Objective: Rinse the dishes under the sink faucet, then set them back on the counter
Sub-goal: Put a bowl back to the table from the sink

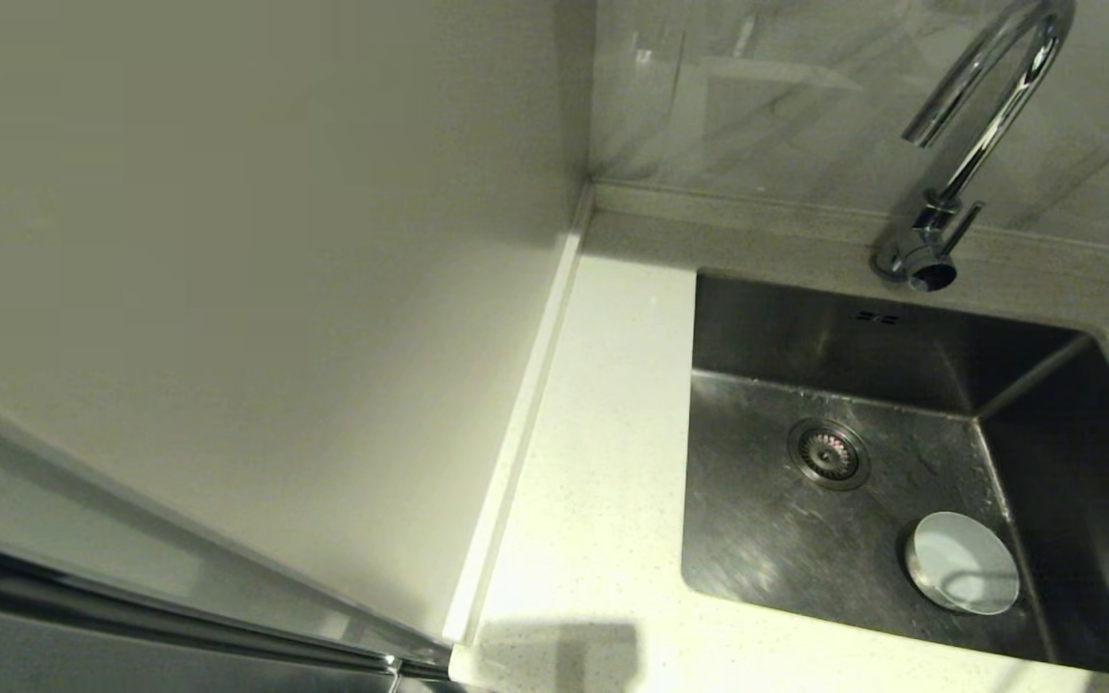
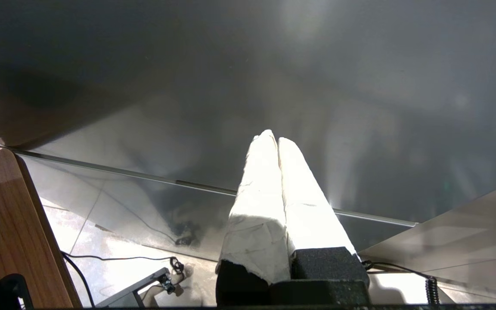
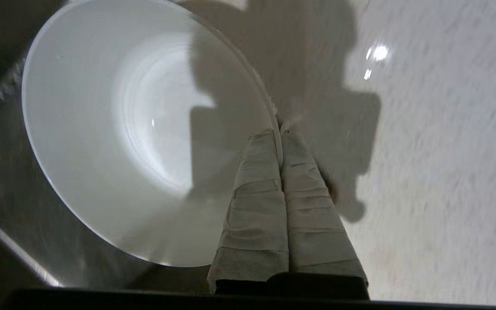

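Spreading across the head view, the speckled cream surface (image 1: 603, 500) is wrapping the left and back of the stainless sink (image 1: 766, 539), with the chrome gooseneck faucet (image 1: 959, 154) standing at the basin's back edge and no water showing at its spout. Down on the sink floor, a pale bowl (image 1: 962, 563) is lying near the front right corner, apart from the round drain strainer (image 1: 828, 453). Neither arm is showing in the head view. In its own wrist view, the right end effector (image 3: 280, 133) is pinching the rim of a white bowl (image 3: 114, 129) between its taped fingers (image 3: 256, 189), holding it above a pale speckled surface beside a metal edge. The left end effector (image 2: 276, 140) is sitting parked with its fingers pressed together on nothing, facing a grey panel. Judging by this, one bowl is in the basin, another is in hand, and no dish is showing anywhere on the surface.
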Tool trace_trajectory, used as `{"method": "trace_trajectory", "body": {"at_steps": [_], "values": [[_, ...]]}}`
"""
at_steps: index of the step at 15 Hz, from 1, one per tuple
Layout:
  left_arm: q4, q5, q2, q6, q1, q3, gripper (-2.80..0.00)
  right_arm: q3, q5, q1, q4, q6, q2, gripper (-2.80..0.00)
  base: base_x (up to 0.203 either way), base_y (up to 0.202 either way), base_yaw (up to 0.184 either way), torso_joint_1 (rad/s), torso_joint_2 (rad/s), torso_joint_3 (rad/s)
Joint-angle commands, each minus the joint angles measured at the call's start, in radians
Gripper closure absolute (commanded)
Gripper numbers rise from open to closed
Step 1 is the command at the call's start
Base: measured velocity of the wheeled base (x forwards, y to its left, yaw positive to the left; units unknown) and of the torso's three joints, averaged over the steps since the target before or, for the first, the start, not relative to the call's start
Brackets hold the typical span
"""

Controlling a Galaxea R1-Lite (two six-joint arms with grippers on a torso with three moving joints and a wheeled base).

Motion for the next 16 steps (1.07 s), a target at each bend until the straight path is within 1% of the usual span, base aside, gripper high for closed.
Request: {"method": "trace_trajectory", "body": {"at_steps": [1,2,6,16], "values": [[0.0,0.0,0.0,0.0,0.0,0.002,0.0,0.042,-0.014,-0.024,-0.188,0.017,0.066,0.0,0.0,0.0,0.0,0.0,0.0,0.0],[0.0,0.0,0.0,0.0,0.0,0.003,0.0,0.043,-0.03,-0.036,-0.215,0.02,0.085,0.0,0.0,0.0,0.0,0.0,0.0,0.0],[0.0,0.0,0.0,0.0,0.0,0.003,0.0,0.008,-0.071,-0.04,-0.258,0.02,0.155,0.0,0.0,0.0,0.0,0.0,0.0,0.0],[0.0,0.0,0.0,0.0,0.0,0.003,0.0,-0.081,-0.072,-0.044,-0.325,0.017,0.257,0.0,0.0,0.0,0.0,0.0,0.0,0.0]]}}
